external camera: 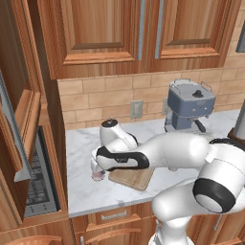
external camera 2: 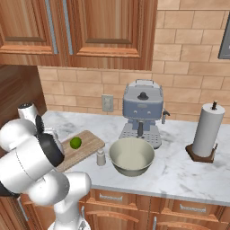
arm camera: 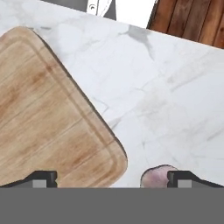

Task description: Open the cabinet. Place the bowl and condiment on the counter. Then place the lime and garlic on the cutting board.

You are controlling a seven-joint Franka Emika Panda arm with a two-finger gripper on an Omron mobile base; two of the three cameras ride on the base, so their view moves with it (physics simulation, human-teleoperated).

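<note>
Beside the board's [arm camera: 52, 113] corner, on the white bench [arm camera: 175, 87], sits the garlic [arm camera: 158, 176]. The fingers [arm camera: 111, 178] hang over it, wide open and holding nothing. The lime [external camera 2: 75, 143] is already on the board, and the bowl [external camera 2: 131, 156] and shaker [external camera 2: 101, 157] are out. Next, I think, the fingers must drop, pinch the garlic and lift it across the board's edge. Bare bench lies all around.
</note>
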